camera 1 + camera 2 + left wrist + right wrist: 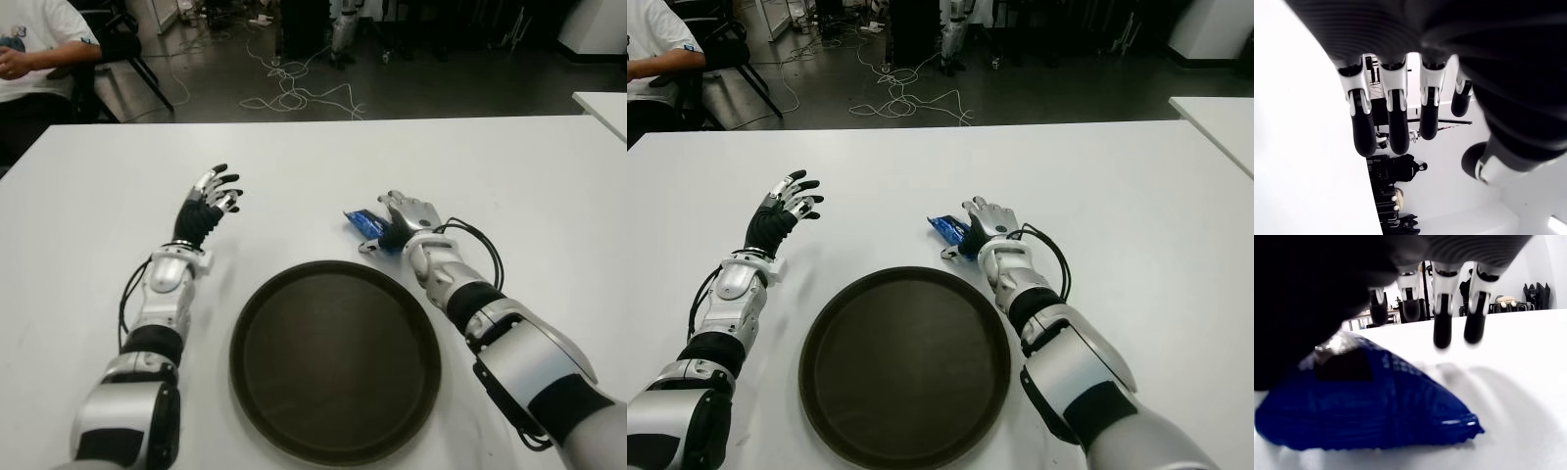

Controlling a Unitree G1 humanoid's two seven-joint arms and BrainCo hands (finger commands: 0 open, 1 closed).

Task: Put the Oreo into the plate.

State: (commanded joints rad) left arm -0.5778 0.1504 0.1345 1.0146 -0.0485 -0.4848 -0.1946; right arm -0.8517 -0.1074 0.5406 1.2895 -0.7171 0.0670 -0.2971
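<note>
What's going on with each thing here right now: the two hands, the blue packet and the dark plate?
Left hand: fingers spread, holding nothing, raised over the table left of the plate.
Right hand: over the Oreo packet, fingers extended, not closed on it.
Oreo packet: lying on the table beyond the plate, not lifted.
Plate: upright, empty.
</note>
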